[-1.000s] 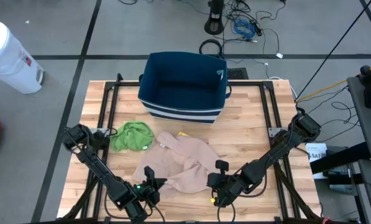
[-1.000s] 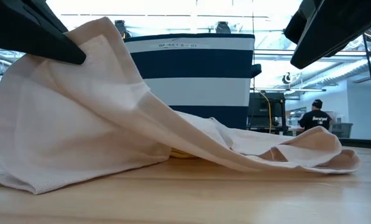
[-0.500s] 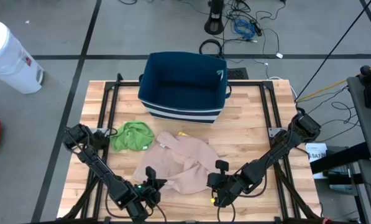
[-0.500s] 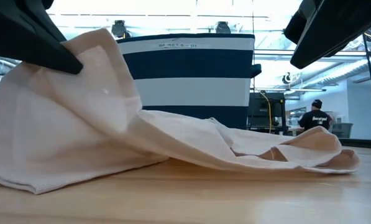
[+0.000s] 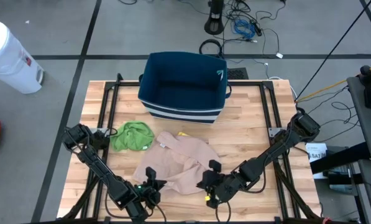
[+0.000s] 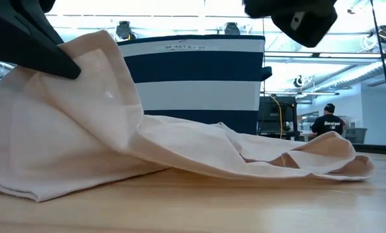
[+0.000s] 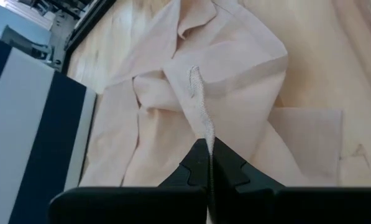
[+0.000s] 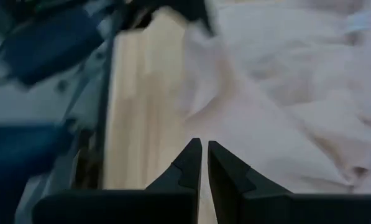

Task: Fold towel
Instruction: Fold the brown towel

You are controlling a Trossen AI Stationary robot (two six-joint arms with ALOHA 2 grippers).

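Since the earlier frames the right gripper (image 5: pixel 205 188) has shifted left along the near edge of the counter (image 5: pixel 247 130), closer to the beige towel (image 5: pixel 176 163), while the left gripper (image 5: pixel 151 186) stays clamped on the towel's near-left part.

From above, the towel lies rumpled in the middle of the wooden counter, in front of the navy basket (image 5: pixel 183 86) with white stripes that stands at the far side. A crumpled green cloth (image 5: pixel 132 135) sits just beside the towel's far-left end. A white bin (image 5: pixel 10 57) stands on the floor off the counter's far-left corner.

At table height, the towel (image 6: pixel 147 149) rises to a peak on the left where a dark gripper finger (image 6: pixel 31 45) pinches it, then slopes down to low folds on the right. The striped basket (image 6: pixel 196 81) stands behind it, and a person (image 6: pixel 326 124) shows far back in the room.

In the left wrist view, the left gripper (image 7: pixel 207 163) is closed on a stitched edge of the towel (image 7: pixel 197 93), with the basket's (image 7: pixel 33 118) side in view beyond.

In the right wrist view, the right gripper (image 8: pixel 204 163) has its fingers nearly together with nothing between them, hanging over the edge of the towel (image 8: pixel 284 93).
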